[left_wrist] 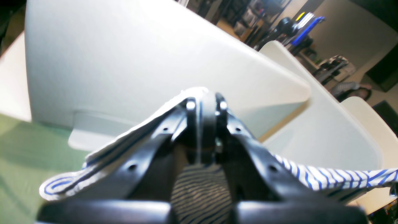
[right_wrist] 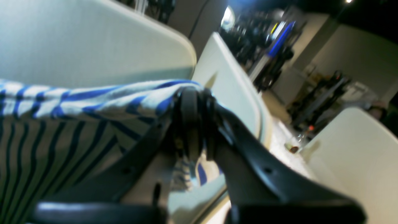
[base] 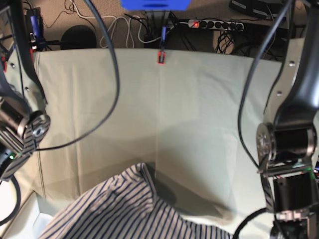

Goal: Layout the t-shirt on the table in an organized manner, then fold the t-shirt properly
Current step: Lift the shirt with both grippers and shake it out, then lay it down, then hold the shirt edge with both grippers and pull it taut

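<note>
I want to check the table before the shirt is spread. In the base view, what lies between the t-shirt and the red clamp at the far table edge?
Only bare creased cloth of the table lies between the t-shirt and the red clamp, as the base view shows.

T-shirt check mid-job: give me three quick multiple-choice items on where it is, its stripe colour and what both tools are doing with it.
1. Where does the t-shirt sit in the base view?
A. along the table's far edge
B. at the near edge, bottom of the view
C. hanging over the red clamp

2. What colour are its stripes?
A. red
B. green
C. blue

3. What state are the tools in?
A. both shut on the shirt
B. both open above it
C. only one shut on it

Answers: 1 B, the fabric fills the bottom of the base view while the table beyond it is bare cloth. 2 C, blue lines on white show in both wrist views. 3 A, the left tool and the right tool each pinch striped fabric.
</note>
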Controlling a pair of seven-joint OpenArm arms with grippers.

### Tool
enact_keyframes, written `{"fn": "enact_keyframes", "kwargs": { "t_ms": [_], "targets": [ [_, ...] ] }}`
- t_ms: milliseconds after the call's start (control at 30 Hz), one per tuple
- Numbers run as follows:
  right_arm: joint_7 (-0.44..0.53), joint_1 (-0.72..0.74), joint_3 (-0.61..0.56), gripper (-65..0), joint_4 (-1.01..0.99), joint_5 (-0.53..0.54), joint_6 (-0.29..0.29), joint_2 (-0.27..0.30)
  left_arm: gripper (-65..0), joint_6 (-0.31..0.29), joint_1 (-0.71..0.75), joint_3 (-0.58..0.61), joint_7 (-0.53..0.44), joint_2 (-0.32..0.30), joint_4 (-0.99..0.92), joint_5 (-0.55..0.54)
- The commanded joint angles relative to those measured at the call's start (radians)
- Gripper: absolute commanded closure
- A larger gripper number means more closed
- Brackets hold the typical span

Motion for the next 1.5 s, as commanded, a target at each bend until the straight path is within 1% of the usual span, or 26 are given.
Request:
{"fn": "enact_keyframes", "kwargs": {
  "t_ms": [0,67,167,233,333,367,433,533,633,767,833,933,1033,1133,1200,1233,1333,1400,1433,1467],
  "targets": [
    [0.042,0.042,0.004,0.0,0.041,0.022,-0.007,-0.003,0.0,-0.011,-0.04,-0.007,-0.039,-0.018,0.035,-0.01],
    [0.042,-0.003,0.001,0.0,0.091,0.022,-0.007,-0.026,0.0,-0.011,0.019,-0.033,-0.035,-0.05,0.078,-0.013],
    [0.042,-0.112,-0.001,0.0,0.176,0.022,-0.007,-0.035,0.0,-0.011,0.102,-0.073,-0.028,-0.067,0.153,-0.013],
    [0.042,-0.212,-0.009,0.0,0.24,0.024,-0.007,-0.067,0.0,-0.013,0.205,-0.105,-0.028,-0.096,0.208,-0.015],
    [0.042,-0.393,-0.006,0.0,0.337,0.028,-0.007,-0.092,0.0,-0.013,0.377,-0.132,-0.028,-0.117,0.299,-0.015],
    [0.043,-0.457,-0.009,0.0,0.36,0.031,-0.007,-0.11,0.0,-0.013,0.44,-0.142,-0.028,-0.123,0.32,-0.015],
    [0.043,-0.575,-0.007,0.0,0.409,0.056,-0.007,-0.153,0.0,-0.013,0.567,-0.157,-0.028,-0.128,0.34,-0.015],
    [0.048,-0.752,-0.007,0.0,0.456,0.077,-0.007,-0.181,0.0,-0.013,0.738,-0.198,-0.028,-0.128,0.362,-0.021],
    [0.048,-0.913,-0.004,0.0,0.495,0.128,-0.007,-0.207,0.0,-0.013,0.903,-0.264,-0.028,-0.128,0.366,-0.082],
    [0.048,-1.089,-0.007,0.0,0.527,0.146,-0.007,-0.212,0.0,-0.011,1.095,-0.332,-0.028,-0.128,0.371,-0.193],
    [0.048,-1.157,-0.009,0.0,0.53,0.146,-0.007,-0.221,0.0,-0.011,1.164,-0.344,-0.028,-0.128,0.363,-0.225],
    [0.049,-1.227,-0.007,0.0,0.53,0.146,-0.007,-0.225,-0.1,-0.013,1.241,-0.349,-0.032,-0.127,0.358,-0.243],
    [0.049,-1.258,-0.007,0.0,0.53,0.146,-0.007,-0.225,-0.1,-0.013,1.278,-0.35,-0.035,-0.12,0.357,-0.243],
    [0.048,-1.25,-0.012,0.0,0.516,0.146,-0.007,-0.221,-0.4,-0.013,1.281,-0.35,-0.035,-0.12,0.355,-0.24],
    [0.048,-1.214,-0.035,0.0,0.489,0.143,-0.007,-0.218,-0.5,-0.013,1.276,-0.35,-0.035,-0.127,0.355,-0.243],
    [0.048,-1.189,-0.039,0.0,0.47,0.143,-0.007,-0.205,-0.5,-0.013,1.259,-0.35,-0.034,-0.128,0.355,-0.243],
    [0.043,-1.088,-0.075,0.0,0.387,0.142,-0.007,-0.181,-0.9,-0.005,1.169,-0.344,-0.026,-0.13,0.346,-0.231],
    [0.042,-1.023,-0.088,0.0,0.332,0.14,-0.007,-0.155,-4.9,-0.004,1.106,-0.34,-0.025,-0.13,0.3,-0.208],
    [0.04,-0.991,-0.101,-0.6,0.304,0.128,-0.007,-0.146,-9.4,-0.004,1.061,-0.32,-0.011,-0.13,0.274,-0.187],
    [0.04,-0.968,-0.107,-3.1,0.283,0.102,-0.007,-0.142,-14.1,-0.005,1.024,-0.295,0.008,-0.13,0.254,-0.161]
  ]
}}
